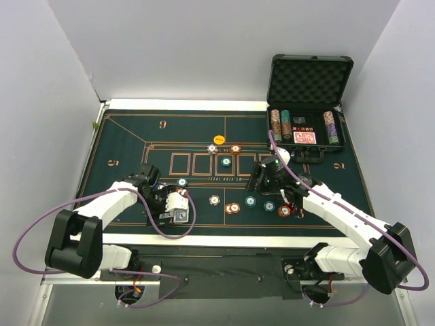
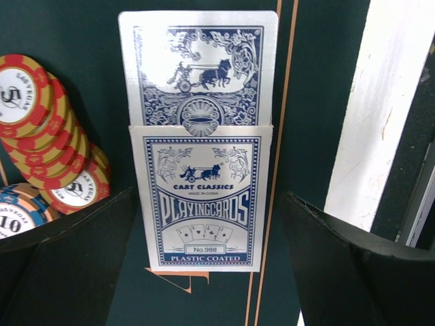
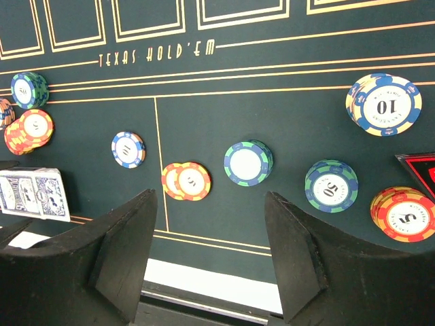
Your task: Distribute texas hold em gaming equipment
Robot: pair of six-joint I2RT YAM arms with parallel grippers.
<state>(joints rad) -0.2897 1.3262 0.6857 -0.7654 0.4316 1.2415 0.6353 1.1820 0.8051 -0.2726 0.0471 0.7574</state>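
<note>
Left wrist view: blue card box point(image 2: 201, 202) on green felt point(image 2: 81, 41) between spread left gripper point(image 2: 204, 258) fingers, contact not visible; cards point(image 2: 198, 68) stick out. Red-yellow chips point(image 2: 41, 129) at left, partly cut off. Right gripper point(image 3: 211, 231) fingers apart over felt, empty; green chips point(image 3: 248, 163) just ahead, scattered stacks beside.

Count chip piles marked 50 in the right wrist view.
2: left 50 pile above the orange pile; right 50 pile beside the red 5 pile. Glare may hide others.
</note>
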